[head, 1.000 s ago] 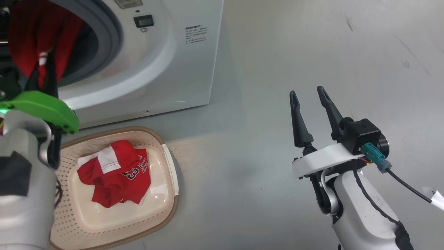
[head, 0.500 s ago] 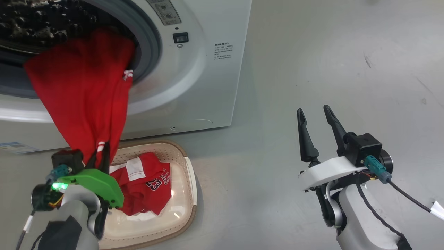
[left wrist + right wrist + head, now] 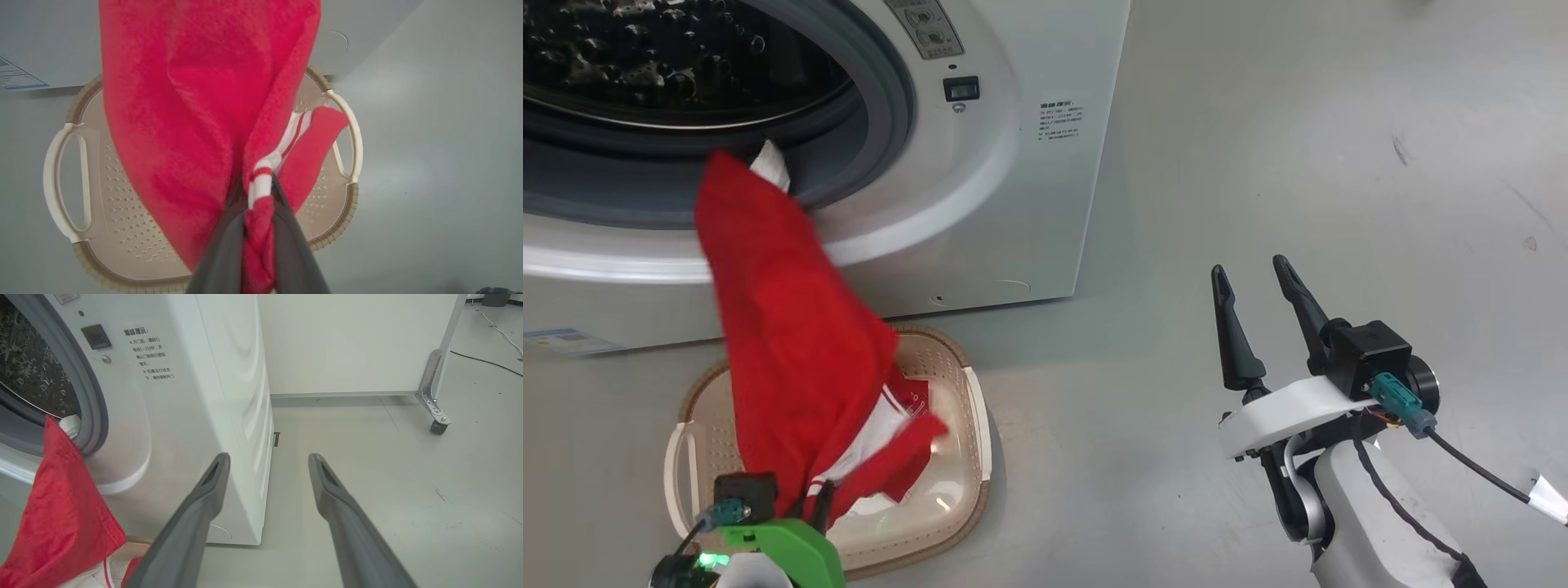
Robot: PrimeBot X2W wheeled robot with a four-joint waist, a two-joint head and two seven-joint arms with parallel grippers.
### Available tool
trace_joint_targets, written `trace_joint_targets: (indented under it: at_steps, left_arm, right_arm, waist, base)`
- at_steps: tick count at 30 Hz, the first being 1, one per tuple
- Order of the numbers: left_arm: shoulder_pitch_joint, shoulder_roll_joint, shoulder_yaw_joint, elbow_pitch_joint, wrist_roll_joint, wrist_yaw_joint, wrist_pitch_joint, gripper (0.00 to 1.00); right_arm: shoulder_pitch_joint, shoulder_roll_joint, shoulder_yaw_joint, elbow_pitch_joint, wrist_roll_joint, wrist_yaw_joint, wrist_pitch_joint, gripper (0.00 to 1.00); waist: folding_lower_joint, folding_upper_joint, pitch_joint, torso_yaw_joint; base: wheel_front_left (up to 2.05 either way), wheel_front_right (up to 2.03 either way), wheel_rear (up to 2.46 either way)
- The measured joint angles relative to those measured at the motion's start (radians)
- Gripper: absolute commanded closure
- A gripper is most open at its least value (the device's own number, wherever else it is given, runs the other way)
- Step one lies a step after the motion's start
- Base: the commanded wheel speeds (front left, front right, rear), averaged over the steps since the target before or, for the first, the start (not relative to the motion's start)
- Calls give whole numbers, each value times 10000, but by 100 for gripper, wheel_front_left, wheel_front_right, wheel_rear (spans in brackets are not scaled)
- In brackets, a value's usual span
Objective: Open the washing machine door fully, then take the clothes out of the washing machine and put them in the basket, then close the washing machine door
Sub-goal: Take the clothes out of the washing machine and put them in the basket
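Observation:
The white washing machine (image 3: 1013, 204) stands at the upper left with its drum open; its door is out of view. Red clothes (image 3: 792, 351) stretch from the grey gasket lip down over the cream basket (image 3: 977, 408). My left gripper (image 3: 813, 500) is shut on the lower end of that fabric, just above the basket's near side. In the left wrist view the left gripper (image 3: 261, 183) pinches a bunched red and white hem, with the basket (image 3: 122, 228) below. More red and white fabric (image 3: 907, 457) lies in the basket, partly hidden. My right gripper (image 3: 1254, 278) is open over bare floor, away to the right.
In the right wrist view the right gripper (image 3: 268, 457) points past the washing machine (image 3: 184, 416) corner; the red clothes (image 3: 61, 522) hang at the left. A white panel on a castor (image 3: 437, 426) stands behind. Grey floor spreads to the right of the basket.
The left gripper has drawn the red garment out of the drum and down over the basket. The head camera has shifted. The right gripper stays open and still.

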Motion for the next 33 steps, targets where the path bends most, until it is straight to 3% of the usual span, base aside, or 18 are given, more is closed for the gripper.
trace_joint_targets:
  at_steps: [11,22,23,24,25,33]
  left_arm:
    - [-143,385,217,305,-88,0,-6,100]
    - [-1313,846,408,374,-259,0,-215,100]
    - [-1429,884,410,376,-259,0,-217,81]
    - [-1539,905,407,399,-259,0,-228,44]
    - [-1643,918,412,441,-259,0,-228,0]
    - [-2102,930,477,782,-259,0,-464,0]
  right_arm:
    - [-6,-4,-56,-303,-303,-15,0,0]
    - [-318,-4,-105,-861,-625,-48,0,0]
    - [-356,-4,-102,-895,-644,-105,0,0]
    - [-408,-4,-100,-930,-656,-105,0,0]
    - [-454,-4,-100,-986,-681,-107,0,0]
    - [-806,-10,-255,-1076,-713,-125,0,0]
  waist:
    - [0,0,793,-221]
    - [0,0,2052,-403]
    - [0,0,2177,-417]
    - [0,0,2302,-432]
    - [0,0,2431,-447]
    - [0,0,3223,-502]
  base:
    - [0,0,0]
    - [0,0,0]
    - [0,0,0]
    - [0,0,0]
    - [0,0,0]
    - [0,0,0]
